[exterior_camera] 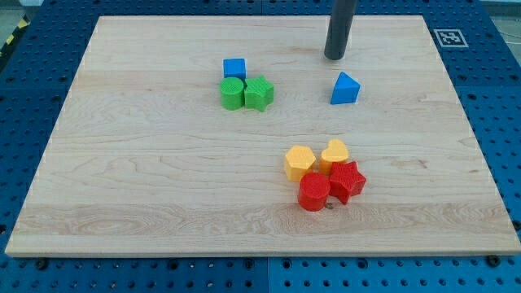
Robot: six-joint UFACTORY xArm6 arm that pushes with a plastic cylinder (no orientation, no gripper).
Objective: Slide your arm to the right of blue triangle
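My tip (334, 57) rests on a pale wooden board (146, 195), near the view's top, a plain dark rod with nothing clamped and touching no block. The blue triangle (345, 89) lies just below it and slightly toward the view's right — close, but apart. Farther toward the view's left sit a blue cube (234, 68), a green cylinder (233, 94) and a green star-like block (259, 94), bunched together. Lower down, two yellow blocks (317, 158) and two red blocks (330, 187) cluster — exact shapes hard to tell.
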